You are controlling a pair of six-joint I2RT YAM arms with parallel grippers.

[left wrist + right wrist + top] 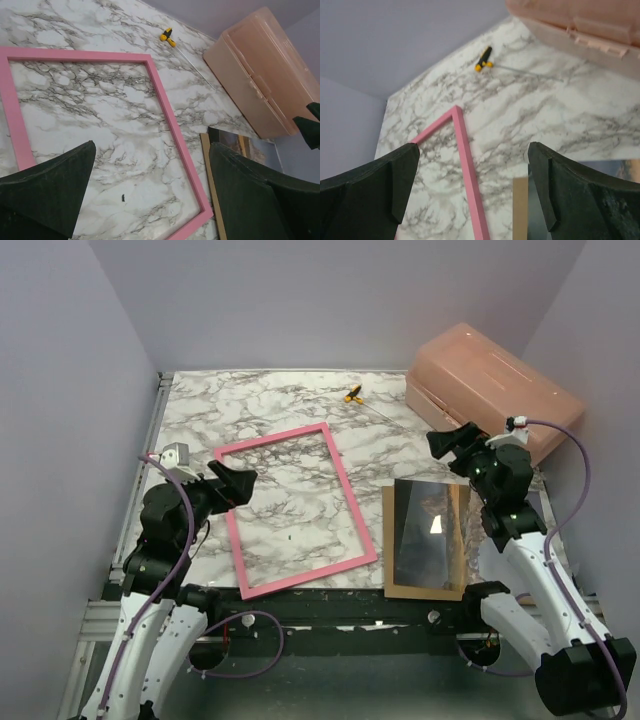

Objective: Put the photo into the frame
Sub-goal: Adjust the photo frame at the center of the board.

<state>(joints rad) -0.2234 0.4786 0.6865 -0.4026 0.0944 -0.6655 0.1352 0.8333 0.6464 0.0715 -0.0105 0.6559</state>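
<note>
One table point(260, 405): marble-patterned top, and everything I see from the overhead camera sits on it.
Box point(495, 385): salmon plastic, lid down, at 2 o'clock on the table, against the far right corner.
Frame point(352, 490): pink face up, lying flat and skewed, left of centre around 8 o'clock. Marble shows through its opening.
Backing board point(425, 591): brown, flat at 4 o'clock near the front edge, just right of the frame and apart from it.
Photo point(425, 535): lying on the backing board and covering most of it. Glare hides the print from me.
Left gripper point(246, 486): fingers spread wide, holding nothing, hovering over the frame's left side.
Right gripper point(445, 452): fingers wide apart too, empty, above the photo's far edge.
Screwdriver point(352, 394): yellow and black handle, at 12 o'clock — its shaft's tip close to the box.
</note>
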